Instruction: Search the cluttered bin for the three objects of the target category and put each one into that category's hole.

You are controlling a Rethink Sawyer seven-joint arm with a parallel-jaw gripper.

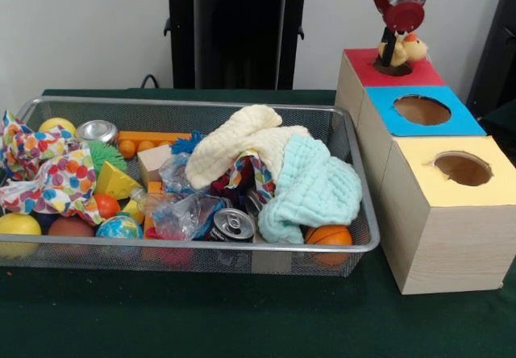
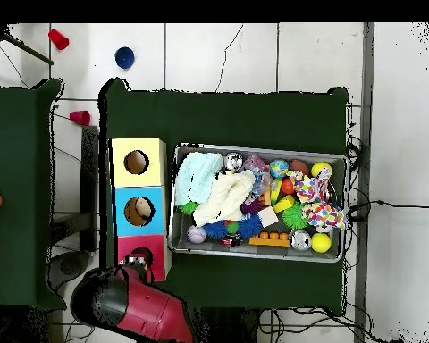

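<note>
Front view shows the gripper (image 1: 395, 52) hanging directly over the red box (image 1: 355, 80), its black fingers closed on a plush (image 1: 409, 48) that sits at the mouth of that box's opening. The plush is pale yellow with an orange patch; most of its body projects to one side of the fingers, so the grip is off-centre.

Handling, judged from appearance: the plush is light, soft and compressible. It will deform under the fingers rather than resist, and fuzzy fabric is unlikely to slip. No fragility concern. The best hold is across the thickest part of the body; limbs will stretch and swing.

The hole (image 1: 422, 110) in the blue box lies just beside the gripper, on the side away from the pedestal. The held plush is at the red box's opening, and a release at this position would likely misfile it.

The bin (image 1: 367, 241) lies well apart to the gripper's side. Cream and mint cloths (image 1: 274, 164) cover its middle; no further plush is visible there. Overhead view shows the arm (image 2: 133, 304) over the red box; the fingers are hidden.
</note>
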